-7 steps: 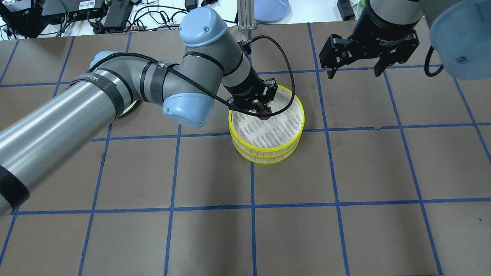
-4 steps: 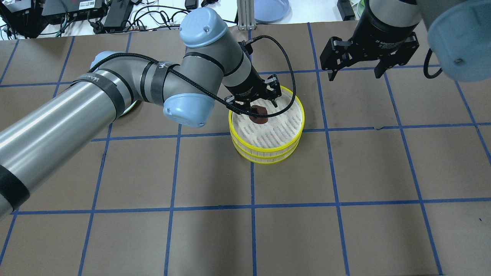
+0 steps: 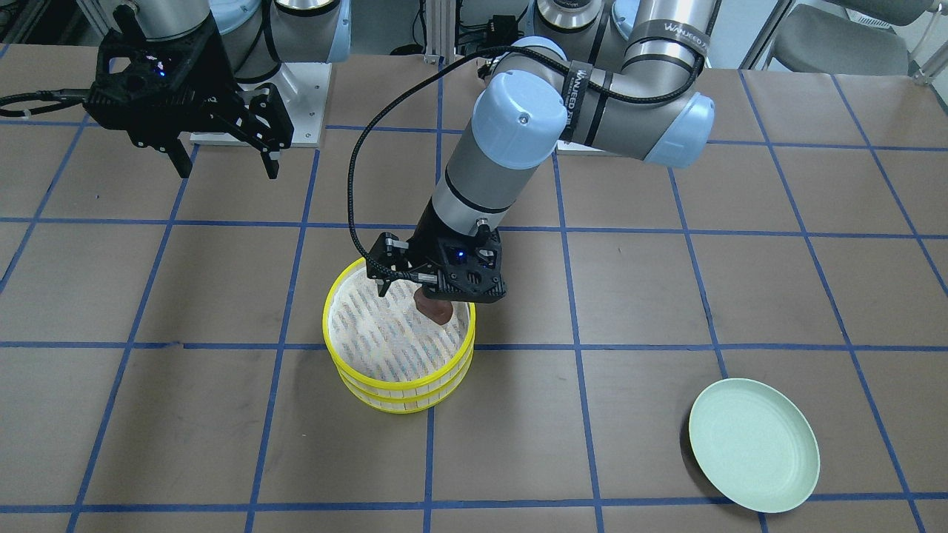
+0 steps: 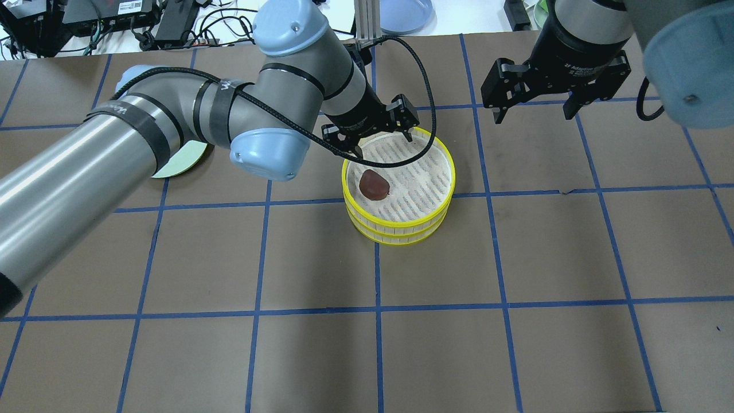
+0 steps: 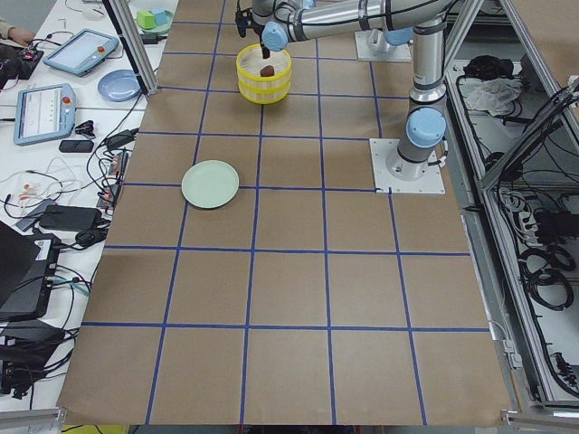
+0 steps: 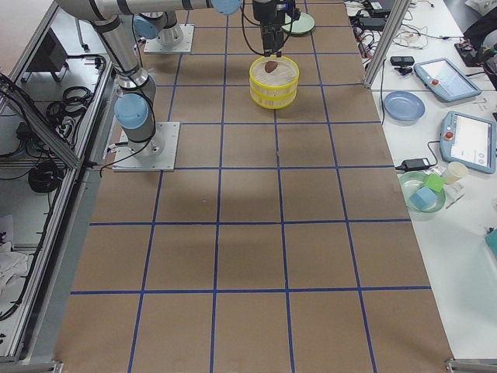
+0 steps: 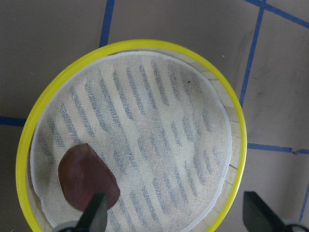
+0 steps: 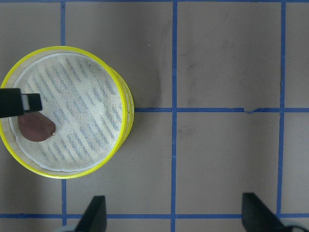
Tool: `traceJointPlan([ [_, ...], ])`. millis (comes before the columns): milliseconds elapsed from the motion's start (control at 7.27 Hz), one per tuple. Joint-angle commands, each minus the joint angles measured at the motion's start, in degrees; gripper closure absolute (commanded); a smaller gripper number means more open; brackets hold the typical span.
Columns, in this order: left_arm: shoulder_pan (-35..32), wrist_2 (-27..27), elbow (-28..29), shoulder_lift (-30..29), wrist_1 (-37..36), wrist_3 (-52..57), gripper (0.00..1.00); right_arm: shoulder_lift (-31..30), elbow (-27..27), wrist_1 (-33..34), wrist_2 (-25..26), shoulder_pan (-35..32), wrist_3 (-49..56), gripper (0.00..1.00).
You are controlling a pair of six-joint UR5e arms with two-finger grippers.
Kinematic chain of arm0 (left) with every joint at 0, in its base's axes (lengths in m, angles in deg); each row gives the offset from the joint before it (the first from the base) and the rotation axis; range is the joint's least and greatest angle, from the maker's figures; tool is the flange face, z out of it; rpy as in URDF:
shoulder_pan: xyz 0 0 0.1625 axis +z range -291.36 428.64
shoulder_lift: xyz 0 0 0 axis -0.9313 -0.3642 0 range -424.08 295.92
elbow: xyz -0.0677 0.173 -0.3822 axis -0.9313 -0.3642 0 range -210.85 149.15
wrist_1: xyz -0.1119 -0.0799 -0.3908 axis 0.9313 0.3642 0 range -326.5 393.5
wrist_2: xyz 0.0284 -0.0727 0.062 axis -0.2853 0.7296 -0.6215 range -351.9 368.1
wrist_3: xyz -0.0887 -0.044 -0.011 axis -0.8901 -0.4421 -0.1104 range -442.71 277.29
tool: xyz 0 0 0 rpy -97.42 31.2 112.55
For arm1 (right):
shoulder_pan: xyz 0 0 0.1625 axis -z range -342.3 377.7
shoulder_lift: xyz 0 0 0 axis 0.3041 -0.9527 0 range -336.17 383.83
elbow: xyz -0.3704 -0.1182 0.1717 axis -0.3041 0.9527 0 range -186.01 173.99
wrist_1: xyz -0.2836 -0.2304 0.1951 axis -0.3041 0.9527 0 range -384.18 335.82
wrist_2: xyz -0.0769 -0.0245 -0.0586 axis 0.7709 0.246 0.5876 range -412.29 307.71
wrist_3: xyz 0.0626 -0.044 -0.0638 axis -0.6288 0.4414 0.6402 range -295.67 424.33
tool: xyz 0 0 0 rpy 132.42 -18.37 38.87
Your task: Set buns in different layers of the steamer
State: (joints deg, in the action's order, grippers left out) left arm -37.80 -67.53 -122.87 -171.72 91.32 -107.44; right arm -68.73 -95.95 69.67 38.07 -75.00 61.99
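Observation:
The two steamer layers (image 4: 441, 198) stand stacked, yellow-rimmed, near the table's middle. The dark reddish-brown bun (image 4: 374, 184) lies on the top layer's cloth floor near its left edge; it also shows in the front view (image 3: 437, 309) and the left wrist view (image 7: 87, 183). My left gripper (image 4: 383, 143) is open and empty, above the tray's far rim, apart from the bun. My right gripper (image 4: 533, 115) is open and empty, high over the table to the right of the steamer. The pale cream bun is not in view.
An empty pale green plate (image 3: 754, 444) lies on the table at my left, partly hidden under the left arm in the overhead view (image 4: 183, 163). A blue plate (image 4: 404, 14) and cables lie beyond the table's far edge.
My left gripper opened and let go of the dark bun, which now lies on the top layer. The gripper then lifted and drew back toward the far rim. The right gripper barely moved.

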Motion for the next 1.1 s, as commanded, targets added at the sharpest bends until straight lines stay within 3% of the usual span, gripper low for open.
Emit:
traceJointPlan([
  [0,6.74,-5.58,0.96,3.13,4.1,10.6,0.0,0.1,-0.06,0.46,-0.01,0.06,-0.21,0.0],
  [138,10.69,-5.93,1.22,5.58,8.31,19.19,0.0,0.45,-0.23,0.11,0.08,0.06,-0.21,0.0],
  [413,15.73,-10.67,1.58,10.68,16.12,24.08,0.0,0.1,-0.32,-0.06,0.08,0.24,0.49,0.0],
  [688,16.62,-13.82,1.49,14.55,22.12,32.59,0.0,-0.16,-0.32,-0.15,2.53,0.33,0.58,0.0],
  [963,16.62,-14.37,1.4,18.6,29.51,32.81,0.0,-0.43,-0.32,0.02,1.93,0.24,0.5,0.0],
])
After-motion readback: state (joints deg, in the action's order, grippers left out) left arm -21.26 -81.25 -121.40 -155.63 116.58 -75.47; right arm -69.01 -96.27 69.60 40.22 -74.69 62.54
